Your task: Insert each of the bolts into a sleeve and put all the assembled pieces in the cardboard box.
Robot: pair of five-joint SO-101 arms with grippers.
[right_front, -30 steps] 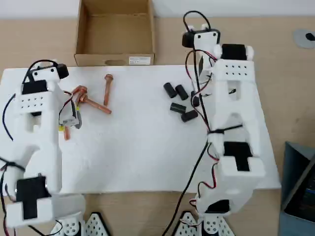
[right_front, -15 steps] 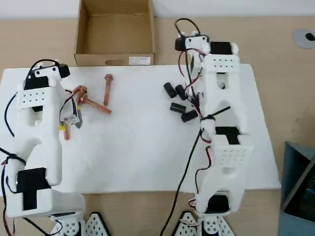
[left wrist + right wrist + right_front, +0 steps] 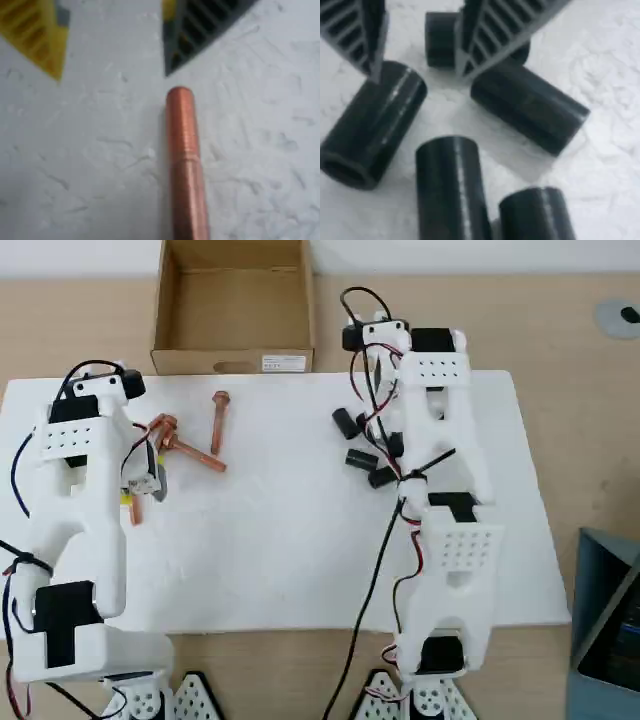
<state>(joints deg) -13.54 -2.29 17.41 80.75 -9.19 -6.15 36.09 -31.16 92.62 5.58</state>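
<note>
Copper bolts lie loose on the white mat by the left arm, black sleeves by the right, cardboard box beyond. Left wrist: left gripper spread, one bolt ending beside a finger; stiff, smooth, probably rolls, so pinch mid-shank. Right wrist: right gripper spread over glossy sleeves.

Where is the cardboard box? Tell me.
High view: the cardboard box sits just beyond the white mat, nearer the bolts than the sleeves.

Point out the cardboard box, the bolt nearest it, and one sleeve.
cardboard box point(image 3: 200, 361), high view, front wall.
bolt point(image 3: 217, 425), high view, middle of shaft.
sleeve point(image 3: 527, 110), right wrist view, its curved side.
</note>
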